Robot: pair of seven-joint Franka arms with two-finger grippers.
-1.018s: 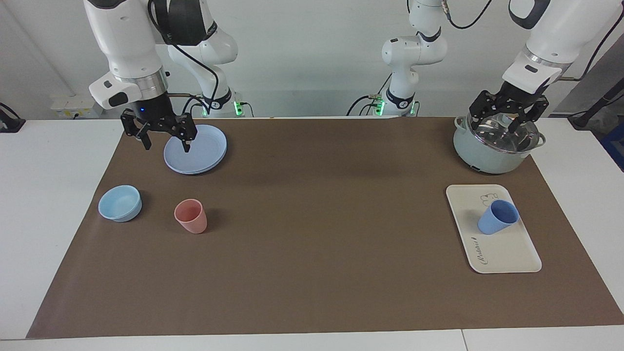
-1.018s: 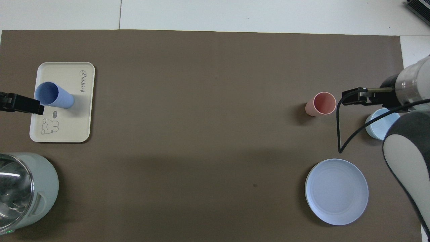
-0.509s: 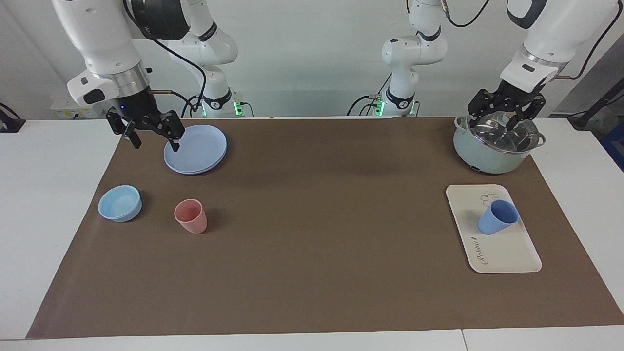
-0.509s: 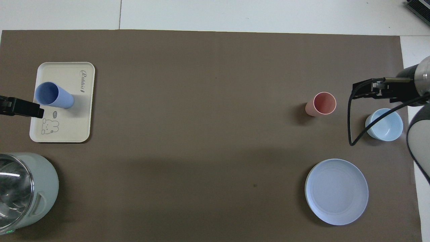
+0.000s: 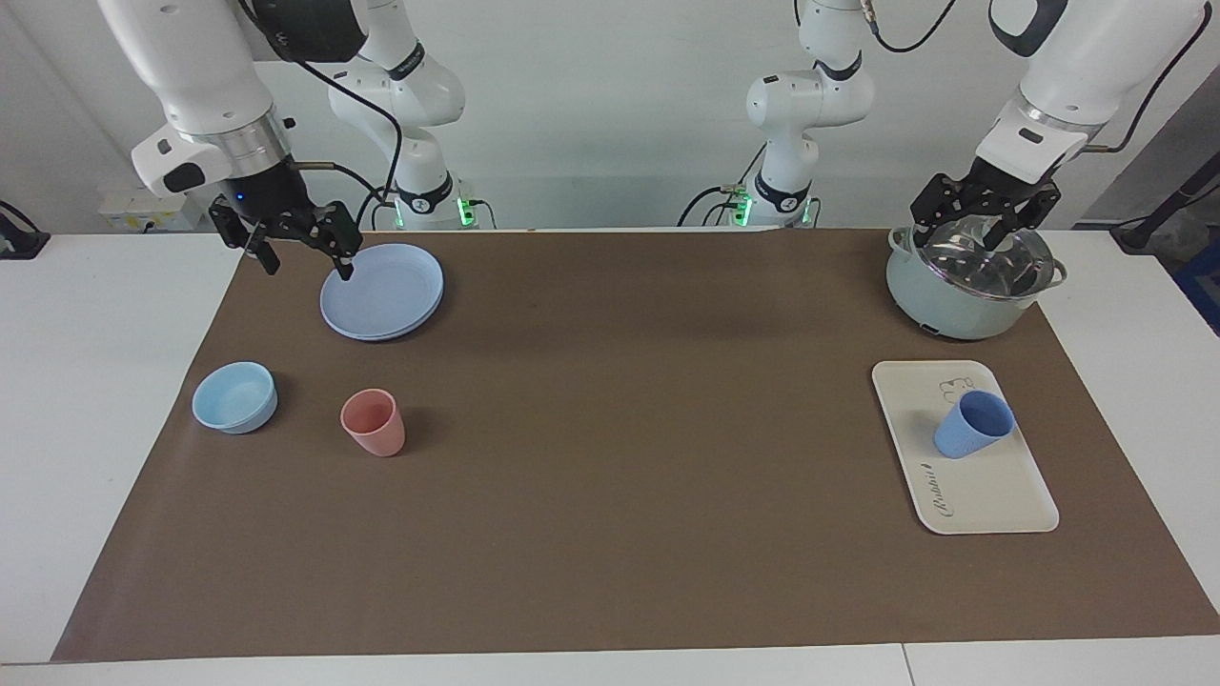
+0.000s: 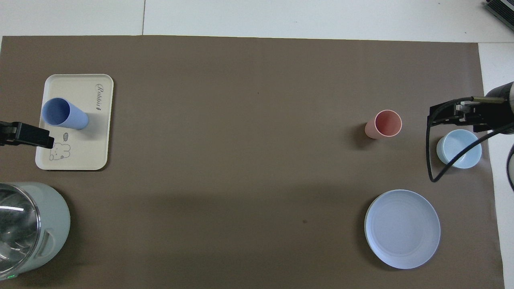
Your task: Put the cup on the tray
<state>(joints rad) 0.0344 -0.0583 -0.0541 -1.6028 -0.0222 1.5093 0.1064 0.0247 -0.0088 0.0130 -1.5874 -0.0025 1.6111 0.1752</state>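
Note:
The periwinkle-blue cup [image 5: 972, 424] stands on the cream tray [image 5: 991, 495] at the left arm's end of the table, free of both grippers. Both also show in the overhead view: cup [image 6: 64, 113], tray [image 6: 88, 156]. My left gripper [image 5: 977, 221] is open and empty, up in the air over the tray's edge; only its tip [image 6: 26, 134] shows at the overhead view's edge. My right gripper [image 5: 307, 269] is open and empty, raised over the mat's edge by the light-blue bowl, as the overhead view shows.
A pale green pot with a glass lid [image 5: 963, 286] stands nearer to the robots than the tray. At the right arm's end lie a round blue plate [image 5: 383, 291], a light-blue bowl [image 5: 234, 397] and a salmon-pink cup [image 5: 374, 422].
My right gripper has risen and drawn back from near the salmon-pink cup toward the mat's edge. My left gripper has kept about the same height above the tray's edge. The cup and tray have not moved.

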